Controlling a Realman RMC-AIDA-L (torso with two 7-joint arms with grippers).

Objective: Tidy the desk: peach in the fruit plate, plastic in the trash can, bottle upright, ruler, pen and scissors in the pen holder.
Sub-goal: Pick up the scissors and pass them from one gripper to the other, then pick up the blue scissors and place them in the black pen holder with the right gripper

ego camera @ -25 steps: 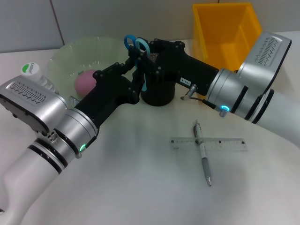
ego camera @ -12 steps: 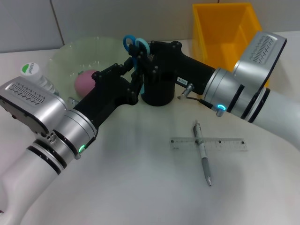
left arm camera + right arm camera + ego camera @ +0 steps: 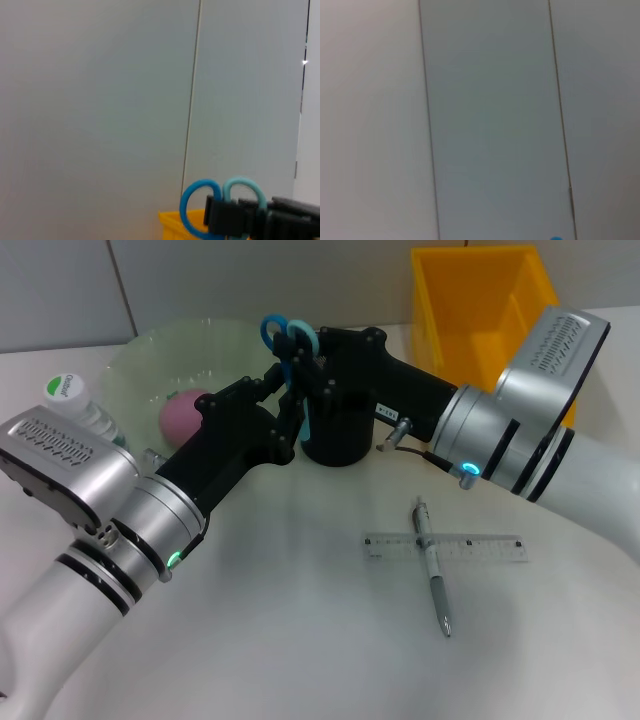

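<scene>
While both arms converge over the black pen holder (image 3: 335, 435) at the back of the desk (image 3: 300, 640), the blue-handled scissors (image 3: 290, 340) stand upright, handles uppermost and blades pointing down at the holder's near-left rim. The right hand (image 3: 308, 375) is pinched on the scissors just under the handle loops, reaching in from the right. The left hand (image 3: 285, 405) comes up from the lower left and sits against the holder's left side; whether its fingers are spread or pressed together cannot be made out. In the left wrist view the scissors' two loops show against a grey wall panel, with the right hand's black fingers (image 3: 235, 217) clamped across them.

Compared with a second ago, the right hand has closed on the scissors; the arms have hardly moved.

Behind the left arm, the pink peach (image 3: 183, 412) lies in the pale green fruit plate (image 3: 150, 365), and a bottle (image 3: 75, 400) with a white-and-green cap stands beside it. Nearer the front, the pen (image 3: 432, 568) lies across the clear ruler (image 3: 446, 547). A yellow bin (image 3: 480, 300) sits at the back right.
</scene>
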